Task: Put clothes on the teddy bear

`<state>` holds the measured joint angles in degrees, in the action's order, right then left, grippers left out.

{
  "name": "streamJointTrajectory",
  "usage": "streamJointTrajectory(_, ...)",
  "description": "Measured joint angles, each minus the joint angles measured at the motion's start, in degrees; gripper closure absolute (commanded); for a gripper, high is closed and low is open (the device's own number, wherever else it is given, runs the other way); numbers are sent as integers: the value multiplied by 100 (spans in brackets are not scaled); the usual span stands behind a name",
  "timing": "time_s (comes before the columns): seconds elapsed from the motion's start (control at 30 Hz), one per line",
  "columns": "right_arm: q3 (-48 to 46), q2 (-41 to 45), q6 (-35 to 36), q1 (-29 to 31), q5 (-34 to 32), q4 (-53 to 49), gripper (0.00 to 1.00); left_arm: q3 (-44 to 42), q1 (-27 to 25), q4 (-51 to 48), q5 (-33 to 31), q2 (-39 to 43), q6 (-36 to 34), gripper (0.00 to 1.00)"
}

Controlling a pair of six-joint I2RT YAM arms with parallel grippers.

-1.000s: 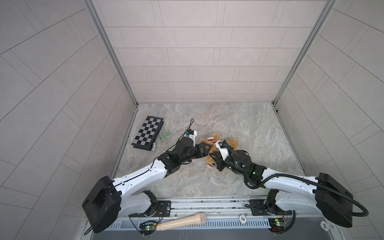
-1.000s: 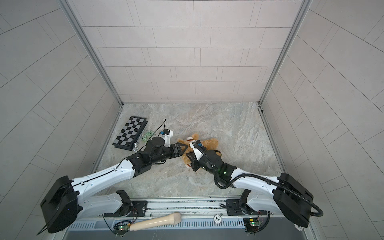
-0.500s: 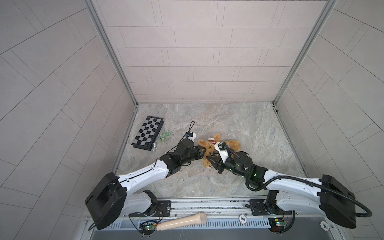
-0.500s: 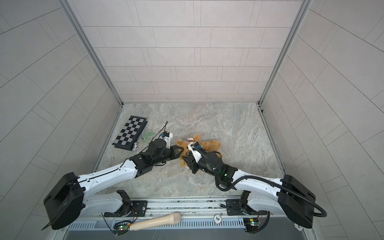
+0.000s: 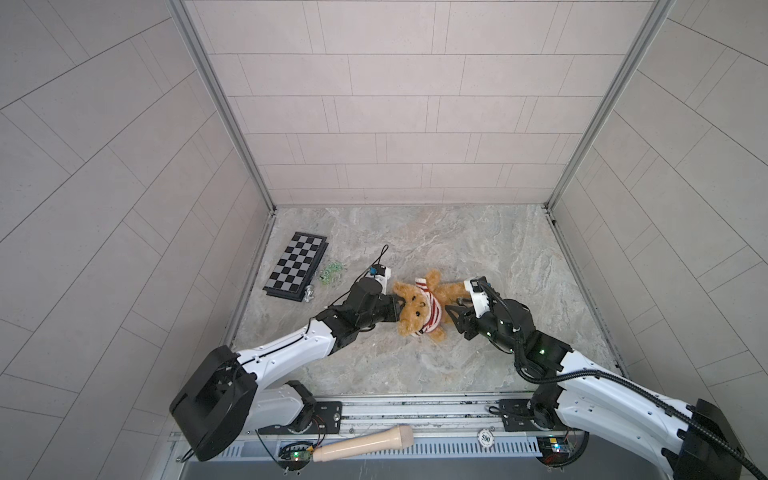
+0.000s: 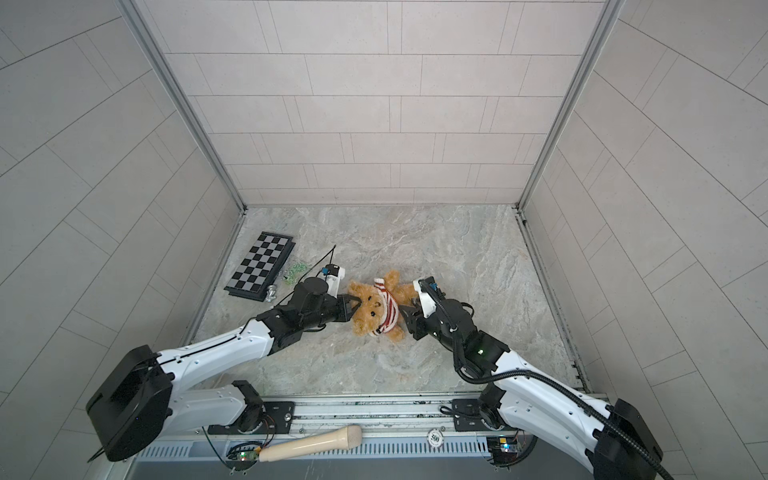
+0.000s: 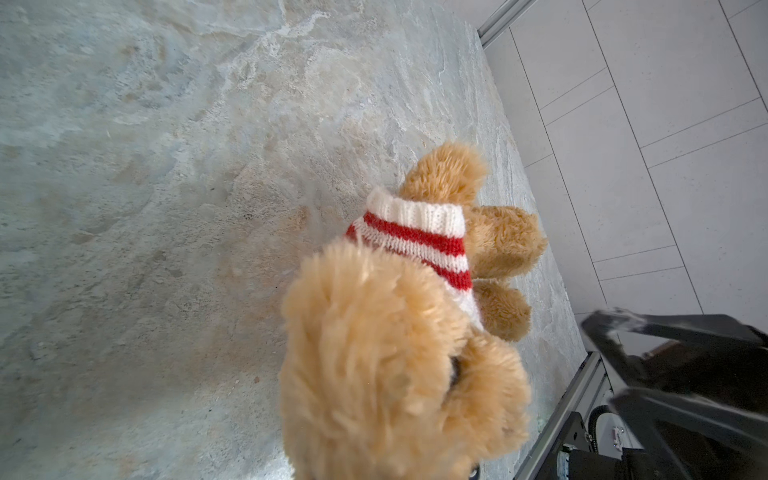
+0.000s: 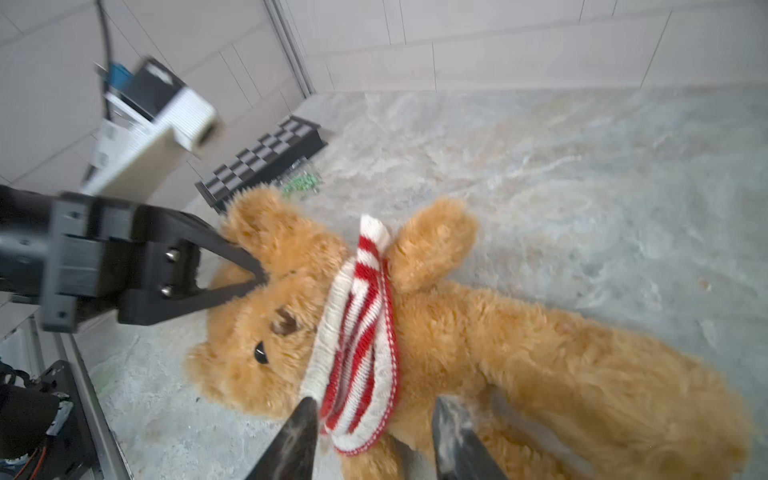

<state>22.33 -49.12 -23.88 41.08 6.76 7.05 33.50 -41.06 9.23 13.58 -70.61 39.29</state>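
In both top views the teddy bear is flat on its back in the middle of the table. Its head is toward the left gripper and its legs toward the right gripper. The sweater is just a bunched ring round its neck, so I'd call this about halfway. First worry: the bear looks light and nothing pins its body. A tug could drag the whole toy instead of sliding the knit down.

Left wrist view: mostly the fuzzy back of the bear's head. The sweater is beyond it, with an arm poking out past the white cuff. This gripper's own jaws aren't in shot here. I can't tell if that arm is really through a sleeve. If it isn't, pulling down would trap it against the body.

Right wrist view: the left gripper is pinched tight on fur at the top of the bear's head, by an ear. That's a thin hold, and the fluff could slip out once the other side pulls. The right gripper has its jaws apart and grips nothing. The sweater's lower edge sits between the tips, right up against one. Closing there could catch belly fur along with the knit. Or it could catch only one layer of the rolled hem and stretch the collar rather than unroll it.
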Motion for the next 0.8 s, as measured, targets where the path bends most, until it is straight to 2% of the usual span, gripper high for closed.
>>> streamJointTrajectory(0.3, 133, -1239, -39, -28, 356, 173, 60, 0, -278, 35, 17, -35, -238, 100)
streamJointTrajectory(0.5, 162, -1622, -39, -107, 378, 446, 64, 0, -295, 31, 11, -55, -339, 100)
streamJointTrajectory(0.8, 164, -1978, -76, -140, 457, 817, 76, 2, -367, -7, -105, -55, -415, 100)
